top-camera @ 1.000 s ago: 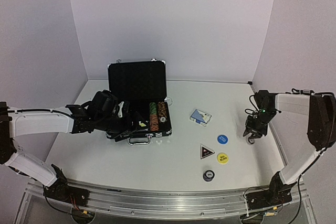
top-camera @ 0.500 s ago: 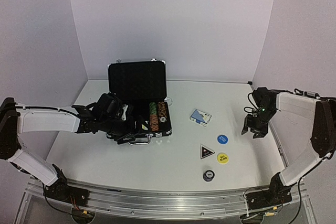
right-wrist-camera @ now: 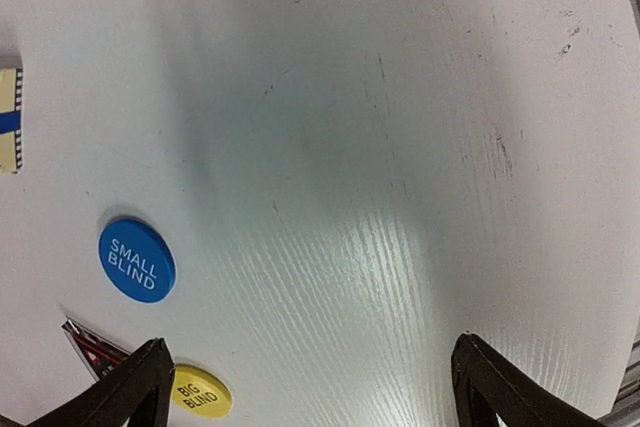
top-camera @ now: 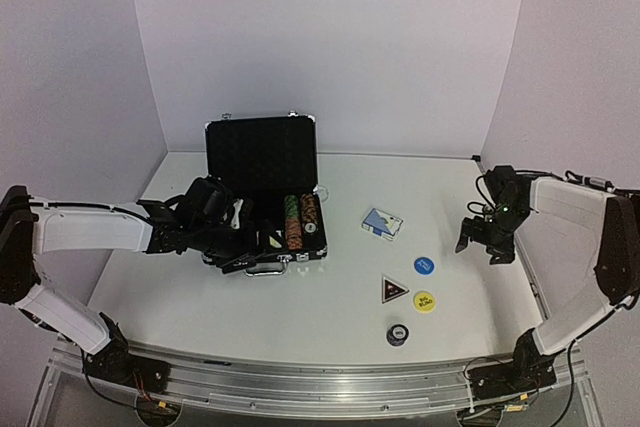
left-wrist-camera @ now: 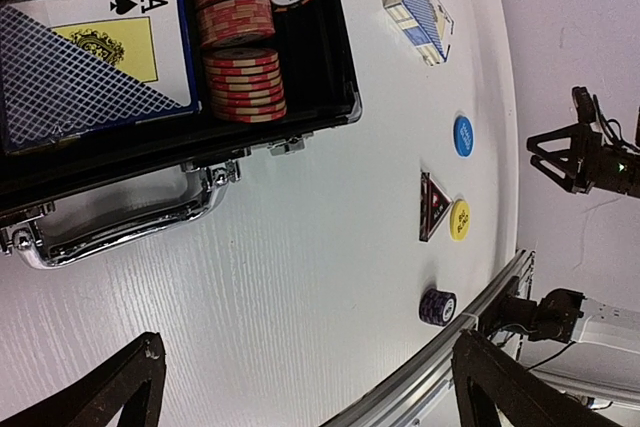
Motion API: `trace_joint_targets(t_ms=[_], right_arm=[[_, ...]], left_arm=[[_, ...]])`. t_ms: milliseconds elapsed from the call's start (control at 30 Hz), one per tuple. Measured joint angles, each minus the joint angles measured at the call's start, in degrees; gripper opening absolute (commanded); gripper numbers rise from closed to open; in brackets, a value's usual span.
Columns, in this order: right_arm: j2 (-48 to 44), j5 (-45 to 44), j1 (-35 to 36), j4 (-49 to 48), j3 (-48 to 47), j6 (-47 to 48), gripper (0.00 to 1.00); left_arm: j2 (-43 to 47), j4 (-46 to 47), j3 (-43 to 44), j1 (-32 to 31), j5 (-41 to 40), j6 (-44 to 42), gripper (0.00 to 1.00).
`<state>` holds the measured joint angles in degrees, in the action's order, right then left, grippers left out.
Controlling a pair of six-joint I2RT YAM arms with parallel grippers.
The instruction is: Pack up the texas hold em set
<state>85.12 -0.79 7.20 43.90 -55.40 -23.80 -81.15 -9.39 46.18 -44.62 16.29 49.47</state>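
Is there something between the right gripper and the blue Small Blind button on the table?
Nothing visible does. The right gripper hangs open to the right of the Small Blind button, and only bare white table lies between them.

The open case [top-camera: 262, 152] stands left of centre in the top view, with rows of poker chips [top-camera: 300, 219] in its right part and a card deck [left-wrist-camera: 95, 62] left of them. Right of the case, on the table [top-camera: 330, 297], lies a boxed deck [top-camera: 382, 223]. Below it come the SMALL BLIND button [top-camera: 423, 265], then the BIG BLIND button [top-camera: 425, 301] with the triangular marker [top-camera: 392, 290] just left, and lowest a small chip stack [top-camera: 397, 334].
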Motion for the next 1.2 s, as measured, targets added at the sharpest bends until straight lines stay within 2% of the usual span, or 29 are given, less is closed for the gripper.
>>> trace_joint_targets(t_ms=[67, 133, 333, 467, 567, 767, 967, 1200], right_arm=[[-2.1, 0.2, 1.9, 0.0, 1.3, 0.5, 0.96], [-4.7, 0.1, 6.8, -0.1, 2.0, 0.5, 0.95], [-10.2, -0.8, 30.2, -0.9, 2.2, -2.5, 0.92], [-7.0, -4.2, 44.8, -0.3, 1.3, -5.7, 0.89], [-0.5, -5.7, 51.5, -0.4, -0.3, -7.2, 0.87], [8.1, -7.0, 54.2, -0.1, -0.8, -8.8, 0.83], [10.9, -7.4, 54.3, -1.4, -0.7, -8.4, 0.68], [13.9, -4.7, 54.3, -4.0, 0.3, -7.8, 0.61]], left_arm=[[-0.4, -0.1, 0.8, 0.0, 0.0, -0.1, 1.0], [-0.8, -0.1, 1.6, 0.0, 0.0, -0.2, 1.0], [-1.4, -0.2, 1.8, 0.0, -0.1, -0.2, 1.0], [-1.4, -0.2, 1.8, 0.0, -0.7, -0.1, 1.0], [-1.4, -0.2, 1.8, 0.0, -1.1, 0.0, 1.0], [-1.1, 0.0, 0.4, 0.0, -1.7, 0.3, 1.0], [-0.6, -0.1, -0.8, 0.0, -2.8, 0.5, 1.0], [-0.6, -0.2, -0.8, 0.0, -3.5, 0.5, 1.0]])
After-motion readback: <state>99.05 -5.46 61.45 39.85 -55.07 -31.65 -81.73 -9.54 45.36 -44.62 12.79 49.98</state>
